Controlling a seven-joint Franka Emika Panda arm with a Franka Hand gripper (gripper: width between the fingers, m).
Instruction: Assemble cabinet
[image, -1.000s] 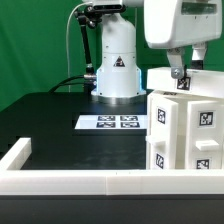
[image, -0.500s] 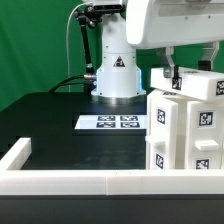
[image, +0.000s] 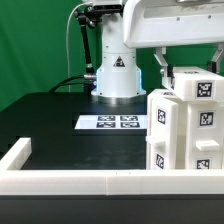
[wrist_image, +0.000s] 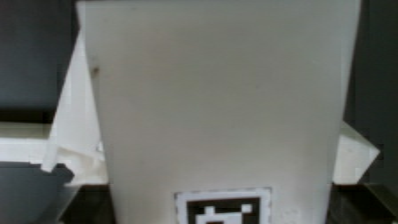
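The cabinet's large white box (image: 182, 135) stands at the exterior view's right, with marker tags on its faces. My gripper (image: 170, 68) hangs over its top and is shut on a smaller white tagged block (image: 195, 84), held at the box's upper edge. I cannot tell whether the block touches the box. In the wrist view the block (wrist_image: 214, 100) fills nearly the whole picture, with a tag (wrist_image: 222, 208) at its end. My fingertips show at the bottom corners there.
The marker board (image: 118, 122) lies on the black table in front of the robot base (image: 116, 70). A long low white border frame (image: 80, 181) runs along the front and turns at the exterior view's left (image: 14, 155).
My hand has turned in place. The small block now shows more of itself and its tag above the box's top.
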